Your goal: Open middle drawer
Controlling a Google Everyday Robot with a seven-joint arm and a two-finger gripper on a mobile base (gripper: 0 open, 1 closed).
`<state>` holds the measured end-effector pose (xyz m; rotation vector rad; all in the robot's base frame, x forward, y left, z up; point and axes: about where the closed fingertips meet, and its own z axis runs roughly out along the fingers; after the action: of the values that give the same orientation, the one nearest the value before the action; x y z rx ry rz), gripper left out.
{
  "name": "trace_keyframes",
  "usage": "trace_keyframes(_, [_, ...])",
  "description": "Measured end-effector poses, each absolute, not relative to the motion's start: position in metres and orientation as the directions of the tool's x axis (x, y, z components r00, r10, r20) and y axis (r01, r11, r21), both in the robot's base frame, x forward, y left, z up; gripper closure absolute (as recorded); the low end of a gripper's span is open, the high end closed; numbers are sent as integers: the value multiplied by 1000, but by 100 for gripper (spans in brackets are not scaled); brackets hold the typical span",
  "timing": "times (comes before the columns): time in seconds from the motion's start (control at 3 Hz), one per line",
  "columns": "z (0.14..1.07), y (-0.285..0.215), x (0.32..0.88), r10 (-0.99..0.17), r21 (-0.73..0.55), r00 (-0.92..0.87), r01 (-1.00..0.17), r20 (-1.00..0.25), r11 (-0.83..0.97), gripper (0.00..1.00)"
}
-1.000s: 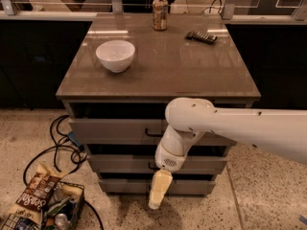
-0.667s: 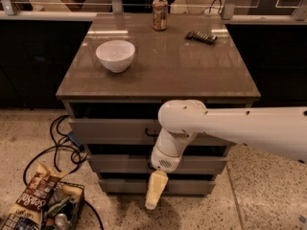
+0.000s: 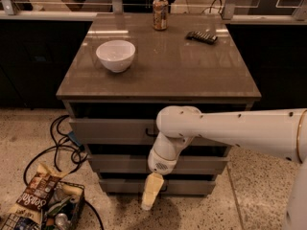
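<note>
Speckled floor (image 3: 261, 188), dark counters (image 3: 33, 56) behind, grey table (image 3: 182, 68) bearing white bowl (image 3: 115, 55), can (image 3: 160, 13), snack bar, claw (image 3: 149, 198) at lower centre below middle drawer (image 3: 115, 164), its grip impossible to tell

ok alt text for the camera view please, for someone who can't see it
A white robot arm reaches across a grey three-drawer cabinet, its end effector hanging low in front of the bottom drawer, below the middle drawer. A white bowl, can and snack bar sit on top.
</note>
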<state>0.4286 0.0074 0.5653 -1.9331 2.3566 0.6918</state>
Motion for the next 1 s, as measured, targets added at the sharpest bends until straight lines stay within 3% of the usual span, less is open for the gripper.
trace_keyframes(1.0, [541, 5, 402, -920, 250, -234, -955, -315, 158, 0])
